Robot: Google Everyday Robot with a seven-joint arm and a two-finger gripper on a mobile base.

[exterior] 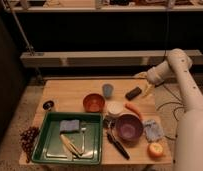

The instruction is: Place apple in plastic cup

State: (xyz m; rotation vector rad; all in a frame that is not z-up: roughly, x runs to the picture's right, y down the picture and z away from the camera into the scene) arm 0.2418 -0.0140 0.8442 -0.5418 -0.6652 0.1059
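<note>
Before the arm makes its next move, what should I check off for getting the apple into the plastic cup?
1. Apple free to grasp: ok, it lies uncovered near the table's front right corner.
2. Gripper empty and open: ok, it is over the table's far right edge beside a black object, far from the apple.
3. Plastic cup upright: ok, it stands behind the orange-brown bowl.
4. Cup empty: cannot tell.
5. Low path from apple to cup clear: not ok, the purple bowl, carrot and white cup lie between.
</note>
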